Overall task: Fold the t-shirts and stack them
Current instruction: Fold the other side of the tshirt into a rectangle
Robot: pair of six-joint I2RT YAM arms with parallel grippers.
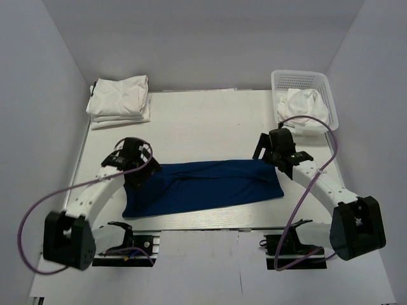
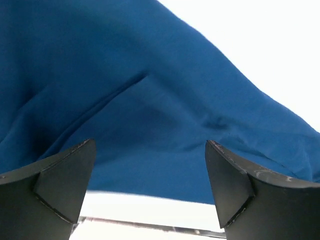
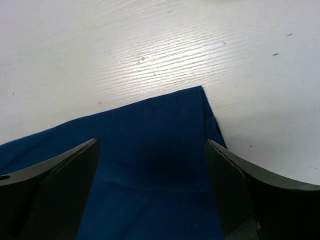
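The royal blue t-shirt (image 1: 203,186) lies folded into a long strip across the near half of the table. My left gripper (image 1: 135,166) is open over its left end; the left wrist view shows blue cloth (image 2: 150,100) between and beyond the spread fingers, nothing pinched. My right gripper (image 1: 275,154) is open over the shirt's right end; the right wrist view shows the cloth's corner (image 3: 165,145) between its fingers. A stack of folded white t-shirts (image 1: 121,100) sits at the far left corner. Another white t-shirt (image 1: 304,105) lies crumpled in the basket.
The white mesh basket (image 1: 304,79) stands at the far right corner. The table (image 1: 210,127) is white, with grey walls close on both sides. Purple cables loop from both arms near the front edge.
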